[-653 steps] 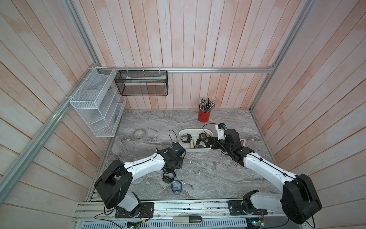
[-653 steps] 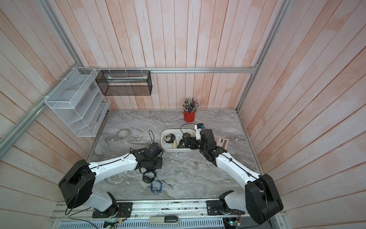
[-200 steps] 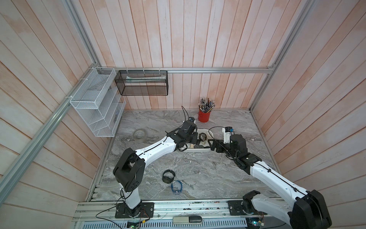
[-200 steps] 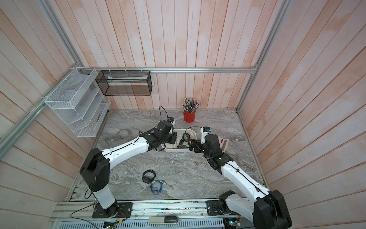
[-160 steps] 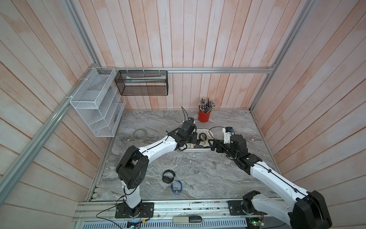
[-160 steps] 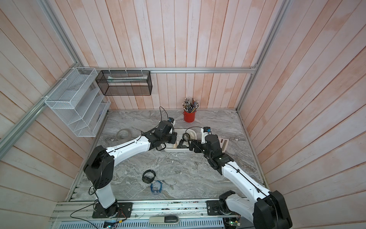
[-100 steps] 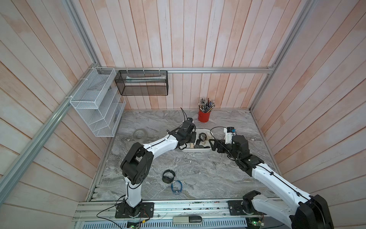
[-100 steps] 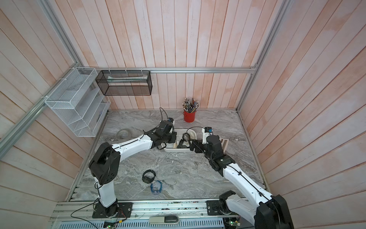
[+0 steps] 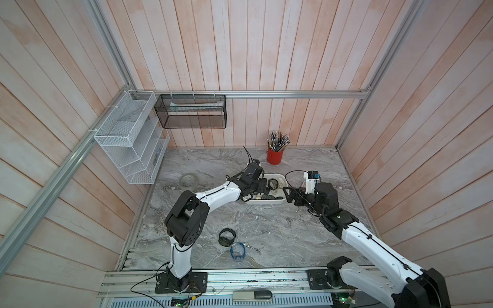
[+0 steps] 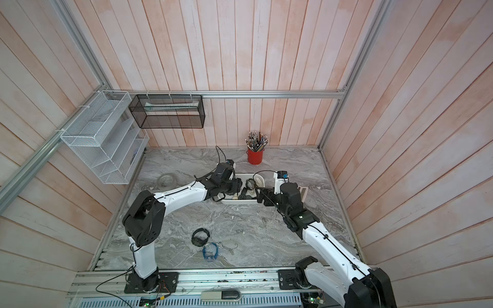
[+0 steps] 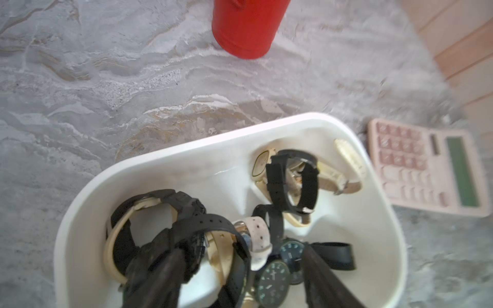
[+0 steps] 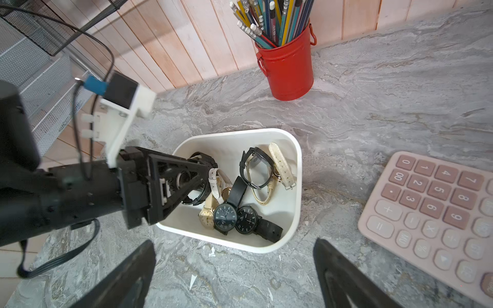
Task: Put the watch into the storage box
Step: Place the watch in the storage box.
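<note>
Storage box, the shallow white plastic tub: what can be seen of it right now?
The shallow white plastic storage box, rectangular with rounded corners and a smooth rim, stands open-topped on the grey marbled tabletop. Inside lies a heap of wristwatches with black, cream and white straps. The left gripper reaches in over the rim, jaws apart; the right gripper hovers open beside it, apart from it. A pink calculator lies nearby.
</note>
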Tool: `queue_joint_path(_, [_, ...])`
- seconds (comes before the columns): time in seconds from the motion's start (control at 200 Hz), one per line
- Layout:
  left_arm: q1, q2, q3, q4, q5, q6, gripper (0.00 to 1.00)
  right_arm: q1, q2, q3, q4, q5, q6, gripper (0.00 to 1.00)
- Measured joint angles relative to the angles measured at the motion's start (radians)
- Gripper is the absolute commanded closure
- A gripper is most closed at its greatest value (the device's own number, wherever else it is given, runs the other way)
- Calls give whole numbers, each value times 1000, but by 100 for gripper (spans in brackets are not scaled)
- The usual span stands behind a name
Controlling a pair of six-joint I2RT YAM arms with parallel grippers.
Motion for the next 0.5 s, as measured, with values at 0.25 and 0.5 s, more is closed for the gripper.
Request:
queue_joint_path(0.25, [0,-380,-211,161,15,-22,0,-4,39,24,-3,1,-5,6])
queue_joint_path(0.5, [0,-925,-655,254,-97,-98,0,-2,138,42,17,-32,9,6])
